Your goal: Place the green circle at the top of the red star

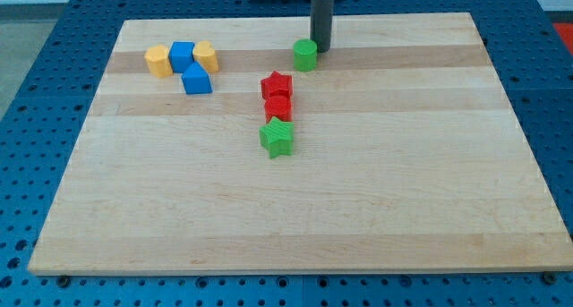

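The green circle sits near the view's top centre of the wooden board. My tip is right beside it, touching or nearly touching its right side. The red star lies below and to the left of the green circle, a short gap apart. A second red block touches the star's lower side, and a green star sits just below that, the three forming a column.
At the view's upper left is a cluster: a yellow block, a blue block, another yellow block and a blue block below them. Blue perforated table surrounds the board.
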Available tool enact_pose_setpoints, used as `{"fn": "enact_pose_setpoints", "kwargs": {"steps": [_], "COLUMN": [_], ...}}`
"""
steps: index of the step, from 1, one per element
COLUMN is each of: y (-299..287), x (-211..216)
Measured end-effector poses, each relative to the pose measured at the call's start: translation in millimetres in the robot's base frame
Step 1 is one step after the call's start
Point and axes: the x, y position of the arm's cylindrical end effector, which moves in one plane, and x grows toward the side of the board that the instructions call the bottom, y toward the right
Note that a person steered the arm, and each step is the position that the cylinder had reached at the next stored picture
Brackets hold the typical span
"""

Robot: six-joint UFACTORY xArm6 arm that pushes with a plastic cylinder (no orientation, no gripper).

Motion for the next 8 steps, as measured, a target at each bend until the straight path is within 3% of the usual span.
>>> {"fn": "enact_pose_setpoints", "kwargs": {"steps": [2,4,8], "y": [-33,-2,-24], "x": [12,30,46]}}
